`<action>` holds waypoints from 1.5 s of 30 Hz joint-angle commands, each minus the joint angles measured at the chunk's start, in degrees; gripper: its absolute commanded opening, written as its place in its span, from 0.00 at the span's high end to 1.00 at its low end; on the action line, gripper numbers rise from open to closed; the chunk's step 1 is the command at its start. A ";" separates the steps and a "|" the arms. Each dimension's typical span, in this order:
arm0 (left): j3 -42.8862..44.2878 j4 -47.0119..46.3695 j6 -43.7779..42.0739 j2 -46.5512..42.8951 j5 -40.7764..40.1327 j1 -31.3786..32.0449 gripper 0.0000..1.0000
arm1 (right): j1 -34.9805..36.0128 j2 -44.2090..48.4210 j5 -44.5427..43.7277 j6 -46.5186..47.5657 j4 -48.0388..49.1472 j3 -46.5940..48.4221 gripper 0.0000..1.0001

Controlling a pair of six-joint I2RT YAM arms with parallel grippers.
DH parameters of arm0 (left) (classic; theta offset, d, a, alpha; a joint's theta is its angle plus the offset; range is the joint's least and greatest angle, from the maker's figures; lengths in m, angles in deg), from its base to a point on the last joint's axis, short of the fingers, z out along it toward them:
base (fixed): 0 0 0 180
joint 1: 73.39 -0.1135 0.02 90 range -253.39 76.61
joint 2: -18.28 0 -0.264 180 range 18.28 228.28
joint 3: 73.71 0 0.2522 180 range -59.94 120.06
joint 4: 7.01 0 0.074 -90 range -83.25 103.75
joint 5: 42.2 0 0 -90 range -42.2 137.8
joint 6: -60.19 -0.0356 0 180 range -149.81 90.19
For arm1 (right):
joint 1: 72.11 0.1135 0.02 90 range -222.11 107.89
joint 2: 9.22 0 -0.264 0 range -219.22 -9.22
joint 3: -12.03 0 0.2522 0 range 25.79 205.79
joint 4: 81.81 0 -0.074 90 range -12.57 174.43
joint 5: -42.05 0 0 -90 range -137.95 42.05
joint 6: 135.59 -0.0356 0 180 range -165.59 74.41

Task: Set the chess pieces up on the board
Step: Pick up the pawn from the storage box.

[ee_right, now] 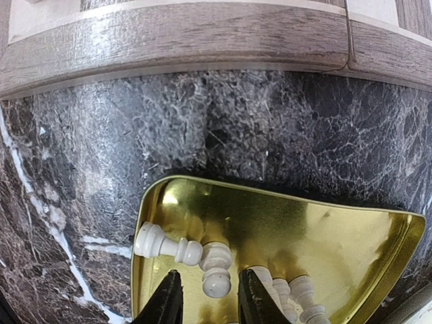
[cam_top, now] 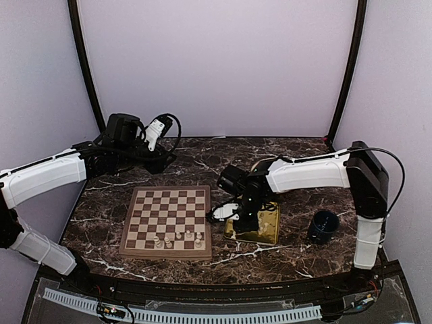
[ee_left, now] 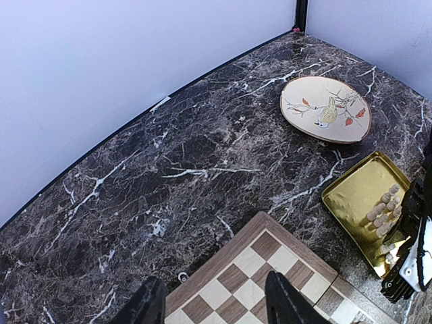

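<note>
Cream chess pieces lay in the gold tray, lower centre: likely light, hard, slick, roll-prone; best pinched across the stem. The right gripper stood narrow astride one, not gripping; the left gripper gaped empty over the board.

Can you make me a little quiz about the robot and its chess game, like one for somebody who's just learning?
1. True or false: the right gripper is over the gold tray.
2. Where do some chess pieces stand upright? A) on the board B) in a cup C) on a plate
3. Fill in the blank: the left gripper is open and holds ____.

Key: 1 true; 2 A; 3 nothing.
</note>
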 commanded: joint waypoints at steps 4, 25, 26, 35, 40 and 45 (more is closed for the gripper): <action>-0.02 0.42 -0.36 -0.30 1.30 -0.02 0.47 | 0.20 -0.78 -1.70 0.03 1.62 1.51 0.70; 0.16 0.79 -0.22 0.26 2.57 -0.02 0.47 | -3.90 -2.62 9.48 -1.19 -4.47 7.55 0.93; 0.18 0.87 -0.22 0.34 2.69 -0.02 0.47 | -4.27 -2.73 10.21 -1.18 -4.91 7.79 0.93; 0.34 0.94 -0.14 0.61 2.69 -0.02 0.47 | -4.77 -1.84 13.79 -1.78 -5.76 10.62 0.92; 0.34 0.98 0.71 0.15 0.82 -0.02 0.47 | -2.87 -2.18 10.43 -1.71 -6.25 15.67 0.92; 0.34 0.77 1.90 -0.80 -2.52 -0.02 0.47 | -0.32 -5.46 6.68 -1.86 -6.12 22.59 0.92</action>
